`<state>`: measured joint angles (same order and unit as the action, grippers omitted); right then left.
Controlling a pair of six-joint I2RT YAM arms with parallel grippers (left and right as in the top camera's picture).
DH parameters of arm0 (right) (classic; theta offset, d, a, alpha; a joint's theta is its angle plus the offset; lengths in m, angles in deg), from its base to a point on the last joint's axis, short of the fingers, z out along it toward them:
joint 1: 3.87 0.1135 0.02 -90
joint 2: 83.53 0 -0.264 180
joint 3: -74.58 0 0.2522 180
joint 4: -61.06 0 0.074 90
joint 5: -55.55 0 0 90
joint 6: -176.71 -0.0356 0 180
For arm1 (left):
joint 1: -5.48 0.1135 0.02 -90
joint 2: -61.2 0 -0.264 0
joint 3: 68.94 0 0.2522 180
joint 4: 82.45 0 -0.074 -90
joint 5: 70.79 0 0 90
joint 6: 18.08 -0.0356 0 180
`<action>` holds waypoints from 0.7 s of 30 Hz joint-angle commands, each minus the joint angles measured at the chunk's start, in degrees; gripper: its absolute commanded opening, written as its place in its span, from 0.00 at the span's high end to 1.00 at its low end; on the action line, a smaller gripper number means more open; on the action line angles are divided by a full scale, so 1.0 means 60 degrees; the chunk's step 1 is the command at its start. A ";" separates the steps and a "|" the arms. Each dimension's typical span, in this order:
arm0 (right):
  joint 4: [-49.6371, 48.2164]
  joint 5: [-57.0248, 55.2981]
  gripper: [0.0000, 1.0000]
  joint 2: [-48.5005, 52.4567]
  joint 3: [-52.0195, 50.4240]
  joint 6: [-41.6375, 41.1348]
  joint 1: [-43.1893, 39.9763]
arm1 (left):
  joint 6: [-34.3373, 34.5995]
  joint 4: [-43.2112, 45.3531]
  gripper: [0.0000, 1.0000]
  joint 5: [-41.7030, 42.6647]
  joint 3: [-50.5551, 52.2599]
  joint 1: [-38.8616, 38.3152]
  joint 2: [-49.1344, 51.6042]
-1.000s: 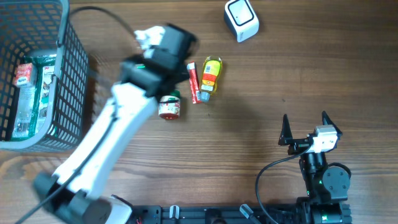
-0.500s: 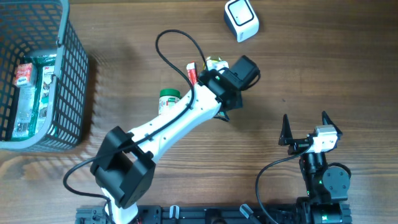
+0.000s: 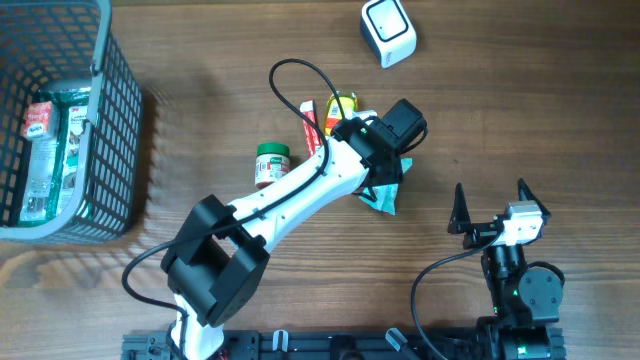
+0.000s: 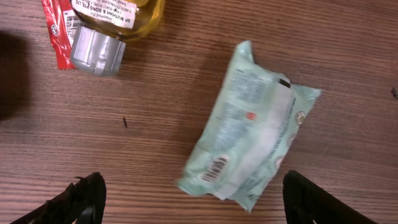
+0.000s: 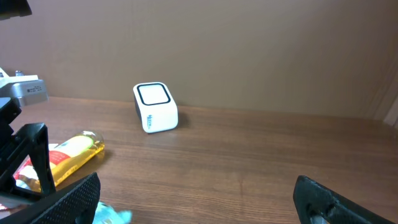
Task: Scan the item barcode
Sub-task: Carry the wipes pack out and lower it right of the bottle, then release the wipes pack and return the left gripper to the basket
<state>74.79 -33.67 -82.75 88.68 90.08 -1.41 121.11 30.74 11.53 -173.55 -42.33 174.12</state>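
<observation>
A pale green packet [image 4: 249, 143] lies flat on the wooden table, its barcode [image 4: 214, 169] facing up at the near end. My left gripper [image 4: 196, 205] hovers over it, open, with both fingers wide apart and touching nothing. In the overhead view the packet [image 3: 384, 201] peeks out from under the left gripper [image 3: 385, 185]. The white scanner [image 3: 388, 30] stands at the back of the table, also in the right wrist view as the scanner [image 5: 155, 107]. My right gripper [image 3: 490, 205] rests open at the front right, empty [image 5: 199, 205].
A yellow bottle [image 3: 342, 108] and a red sachet [image 3: 310, 125] lie just behind the packet. A green-lidded jar [image 3: 271, 163] lies on its side to their left. A grey wire basket [image 3: 100, 120] with more packs sits at the far left.
My left arm swung from beside the basket to the middle of the table. Its gripper opened, and the green packet now lies on the wood. The right arm has not moved.
</observation>
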 commanded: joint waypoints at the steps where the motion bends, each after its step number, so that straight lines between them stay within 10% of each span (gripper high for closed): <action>1: -0.0058 -0.0186 0.00 -0.0033 -0.0007 0.0168 -0.0029 | -0.0124 0.0025 0.20 0.0044 -0.0025 -0.0011 0.0062; 7: -0.0058 -0.0186 0.00 -0.0033 -0.0007 0.0168 -0.0029 | -0.0954 -0.0517 0.26 -0.0357 -0.0816 0.0346 -0.0645; 14: -0.0058 -0.0186 0.00 -0.0033 -0.0007 0.0168 -0.0029 | -0.2838 -0.0987 0.27 -0.4138 -0.2455 0.1392 -0.3632; 21: -0.0058 -0.0186 0.00 -0.0033 -0.0007 0.0168 -0.0029 | -0.3202 -0.1421 0.25 -0.4772 -0.2499 0.5340 -0.5654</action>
<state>74.79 -33.67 -82.75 88.68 90.08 -1.41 104.21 23.72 -13.32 -188.82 -19.88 141.45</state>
